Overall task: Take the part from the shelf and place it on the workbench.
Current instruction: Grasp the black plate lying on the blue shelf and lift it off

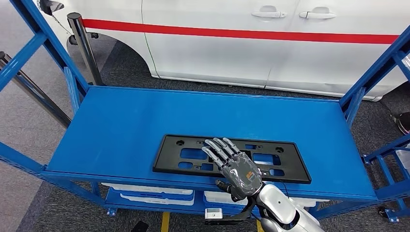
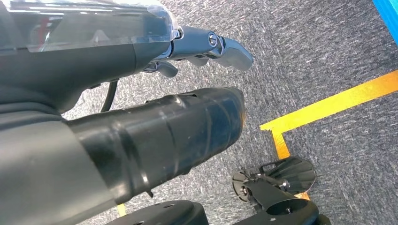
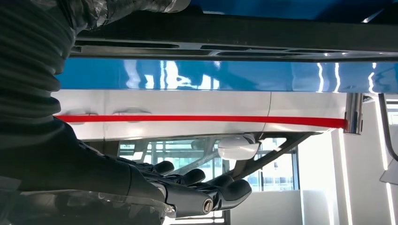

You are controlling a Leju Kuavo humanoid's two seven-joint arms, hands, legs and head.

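The part (image 1: 169, 153) is a flat black plastic frame with several cutouts, lying near the front edge of the blue shelf (image 1: 121, 121). My right hand (image 1: 234, 166) hovers over its middle, fingers spread and pointing away from me, thumb by the part's front edge. The right wrist view has the part's dark edge (image 3: 234, 42) against the shelf (image 3: 211, 75), with the fingers (image 3: 202, 187) held clear of it and nothing in the hand. My left hand (image 2: 155, 93) hangs by my side over grey carpet, its fingers (image 2: 220, 47) and thumb apart, holding nothing.
Blue uprights (image 1: 46, 41) frame the shelf at both ends. White trays (image 1: 150, 191) lie on the lower level. Behind the shelf stand a white car with a red stripe (image 1: 241, 48) and a chrome post (image 1: 84, 43). Yellow tape (image 2: 328, 105) marks the floor.
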